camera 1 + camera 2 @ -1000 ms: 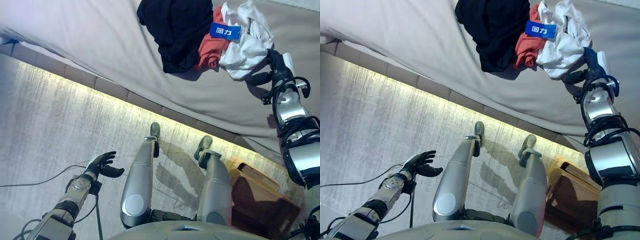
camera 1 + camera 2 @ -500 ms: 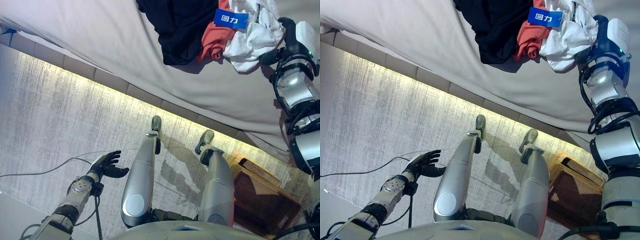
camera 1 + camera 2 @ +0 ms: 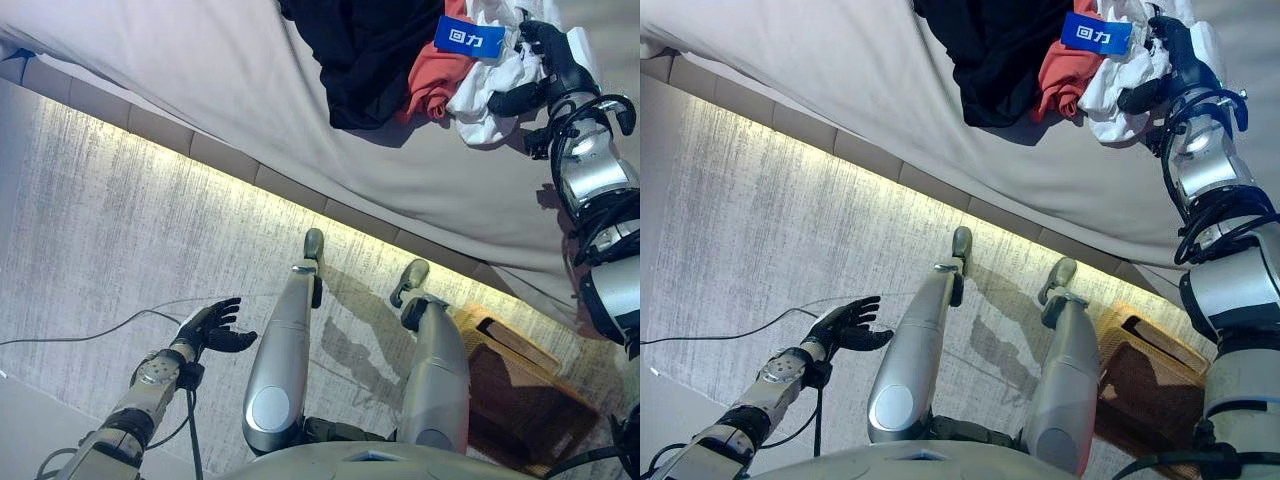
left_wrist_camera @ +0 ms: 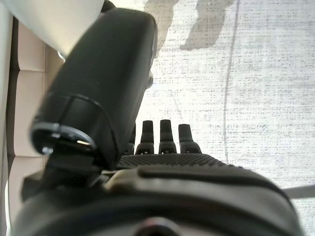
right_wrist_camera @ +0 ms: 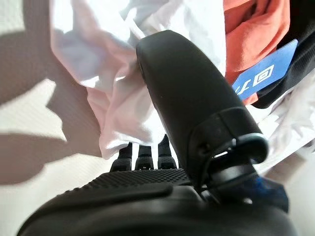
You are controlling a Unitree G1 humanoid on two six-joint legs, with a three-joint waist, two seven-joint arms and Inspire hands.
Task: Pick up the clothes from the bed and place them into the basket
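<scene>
A pile of clothes lies on the grey bed point(image 3: 200, 80): a black garment point(image 3: 370, 50), a red garment point(image 3: 435, 85), a white garment point(image 3: 482, 100) and a blue tag point(image 3: 470, 40). My right hand point(image 3: 550, 65) rests against the white garment's right side, open, with its thumb point(image 5: 182, 83) spread over the cloth and its fingers point(image 5: 145, 152) pushed in at the cloth's edge. My left hand point(image 3: 212, 328) hangs low over the floor, open and holding nothing. The brown wicker basket point(image 3: 530, 400) stands on the floor at the lower right.
The bed's lit lower edge point(image 3: 300, 195) runs across the view between the pile and the pale carpet point(image 3: 120, 230). The basket sits on the carpet just below the bed's edge.
My right hand has moved further up the bed, from below the white garment to against its side, with the thumb now on the cloth. The left hand has stayed put.
</scene>
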